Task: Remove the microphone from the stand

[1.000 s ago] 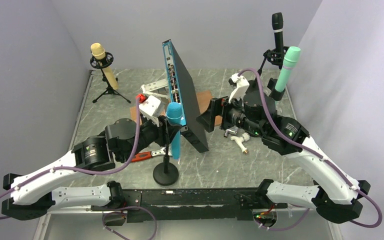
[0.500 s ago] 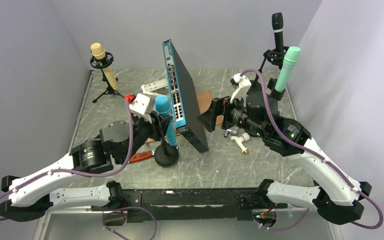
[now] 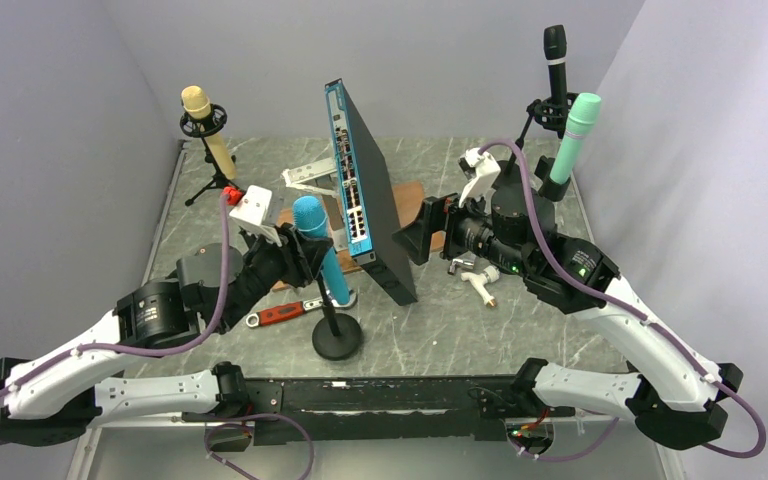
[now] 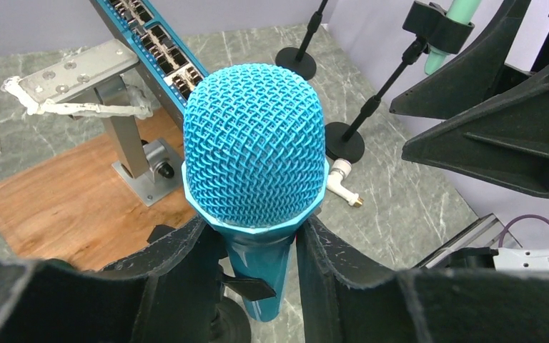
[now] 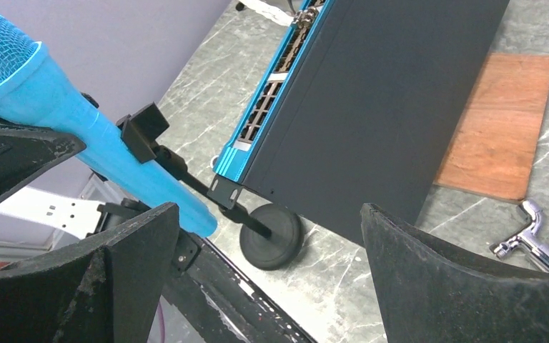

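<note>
On the marble-patterned table [image 3: 520,330], four holders were noted, each with one microphone. The tripod mount [image 3: 203,125] at far left carried a cream microphone [image 3: 206,128]. At far right, one stand held a black microphone [image 3: 556,55] upright, and a holder just in front of it held a mint-green microphone [image 3: 572,140], tilted. The round-base stand [image 3: 336,337] at near centre carried the blue microphone [image 3: 318,245], its clip [image 5: 144,128] seated on the handle. The blue microphone leaned with its mesh head up and to the left, just left of the upright network switch [image 3: 370,200]. The left gripper [image 3: 300,262] was clenched on the blue microphone. In the left wrist view, both fingers [image 4: 179,264] pressed the handle directly below the mesh head, with the head rising above the fingertips and the handle running down between them. The stand's base rested on the table. The right gripper [image 3: 418,232] was released, jaws spread wide with nothing between them. It sat on the dark side of the switch, well apart from the blue microphone. A red-handled wrench [image 3: 278,313] lay beside the stand's base, and a wooden board [image 5: 504,121] lay under the switch.
</note>
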Robot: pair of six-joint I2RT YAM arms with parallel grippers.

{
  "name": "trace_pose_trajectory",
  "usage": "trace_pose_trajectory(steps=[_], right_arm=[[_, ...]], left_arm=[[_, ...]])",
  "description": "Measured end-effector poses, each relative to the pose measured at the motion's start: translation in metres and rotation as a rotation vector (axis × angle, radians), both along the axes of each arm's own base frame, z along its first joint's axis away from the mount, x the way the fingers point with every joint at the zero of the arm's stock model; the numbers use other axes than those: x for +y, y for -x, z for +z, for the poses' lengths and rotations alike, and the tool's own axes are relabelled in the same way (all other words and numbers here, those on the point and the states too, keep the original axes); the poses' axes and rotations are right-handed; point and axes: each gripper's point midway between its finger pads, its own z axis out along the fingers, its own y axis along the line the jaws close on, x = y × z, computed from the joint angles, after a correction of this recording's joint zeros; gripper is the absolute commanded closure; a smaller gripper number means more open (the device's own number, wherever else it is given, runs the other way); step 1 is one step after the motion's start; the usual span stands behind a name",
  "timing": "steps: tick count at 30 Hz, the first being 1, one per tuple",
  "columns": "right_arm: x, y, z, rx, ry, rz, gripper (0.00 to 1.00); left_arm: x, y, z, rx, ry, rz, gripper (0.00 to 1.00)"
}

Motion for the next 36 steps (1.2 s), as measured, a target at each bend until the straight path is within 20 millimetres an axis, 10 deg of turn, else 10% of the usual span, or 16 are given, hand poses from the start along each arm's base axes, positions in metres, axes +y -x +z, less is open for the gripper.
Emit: trace_pose_trajectory(steps=[14, 18, 21, 36], right_arm=[[0.003, 0.003, 0.000, 0.005, -0.005, 0.022, 0.00], [0.006, 0.005, -0.001, 0.007, -0.004, 0.033, 0.00], [0.012, 0.007, -0.003, 0.013, 0.003, 0.050, 0.00], [0.088, 0.078, 0.031, -0.126, 0.044, 0.239, 0.00]], left_arm=[[-0.004, -0.007, -0.015, 0.037, 0.003, 0.055, 0.98], [-0.008, -0.007, -0.017, 0.049, 0.014, 0.055, 0.25], [-0.007, -0.003, -0.017, 0.054, 0.013, 0.037, 0.01], [0.038, 0.037, 0.016, -0.086, 0.069, -0.156, 0.01]])
